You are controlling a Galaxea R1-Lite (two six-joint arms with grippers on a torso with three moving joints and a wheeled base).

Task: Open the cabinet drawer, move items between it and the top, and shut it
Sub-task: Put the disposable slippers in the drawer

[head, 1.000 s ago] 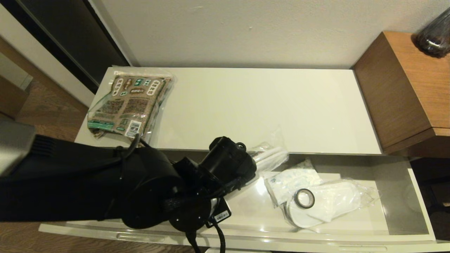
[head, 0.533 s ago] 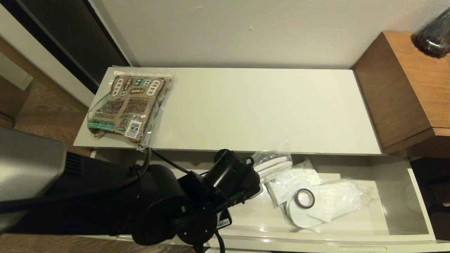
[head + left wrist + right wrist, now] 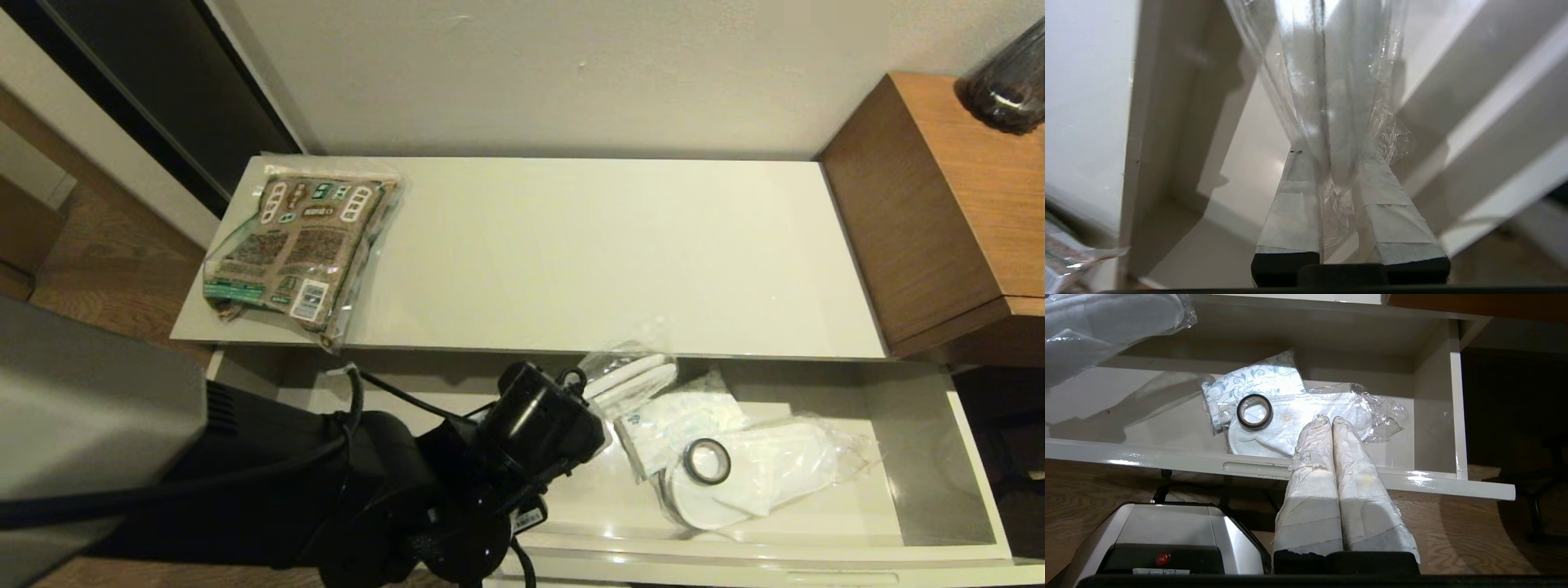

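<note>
The cabinet drawer point(image 3: 939, 457) stands pulled out below the top point(image 3: 588, 253). My left gripper point(image 3: 1333, 157) is shut on the clear wrap of a pair of white slippers point(image 3: 633, 377), held over the inside of the drawer near its middle. A second wrapped slipper pair point(image 3: 775, 474) lies in the drawer's right half with the black tape roll point(image 3: 707, 461) on it. The brown-and-green packet point(image 3: 298, 245) lies at the top's left end. My right gripper point(image 3: 1331, 418) is shut and empty in front of the drawer; it is out of the head view.
A small white patterned sachet point(image 3: 678, 416) lies beside the tape roll. The taller brown wooden unit point(image 3: 939, 204) stands right of the cabinet, with a dark glass object point(image 3: 1008, 77) on it. My left arm covers the drawer's left half. My silver base point(image 3: 1167, 531) is on the wood floor.
My left gripper has sunk a little with the slipper pair in it. The things in the drawer and on the top have not moved.
</note>
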